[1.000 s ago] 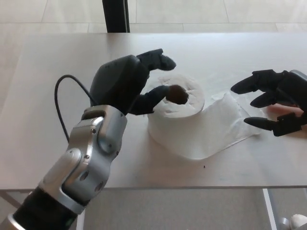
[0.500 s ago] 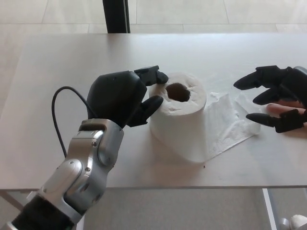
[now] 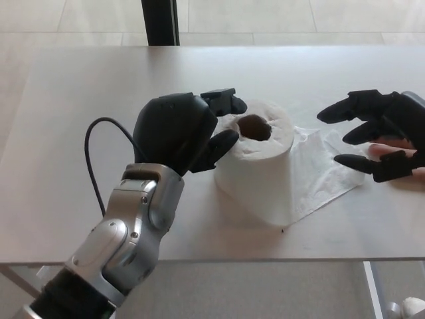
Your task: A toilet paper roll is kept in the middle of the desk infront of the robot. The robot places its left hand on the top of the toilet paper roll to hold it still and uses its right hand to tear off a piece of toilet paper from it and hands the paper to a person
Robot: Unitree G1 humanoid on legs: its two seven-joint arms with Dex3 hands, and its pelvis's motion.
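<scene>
A white toilet paper roll [image 3: 255, 166] stands upright in the middle of the pale desk [image 3: 66, 100], its brown core hole facing up. A loose sheet [image 3: 319, 169] trails from it flat on the desk toward the right. My left hand [image 3: 182, 129] hovers against the roll's left upper edge, fingers spread and curled over the rim, holding nothing. My right hand [image 3: 378, 136] is open at the right edge of the desk, fingers apart just beyond the sheet's far end, with nothing between them.
A black cable [image 3: 93, 149] loops from my left forearm. A dark post [image 3: 159, 22] stands behind the desk's far edge. A pinkish shape, maybe a person's fingers [image 3: 392, 151], shows behind my right hand. Tiled floor lies beyond.
My left hand drew back off the core hole to the roll's left rim. The roll shifted slightly right. My right hand stayed open near the sheet's end.
</scene>
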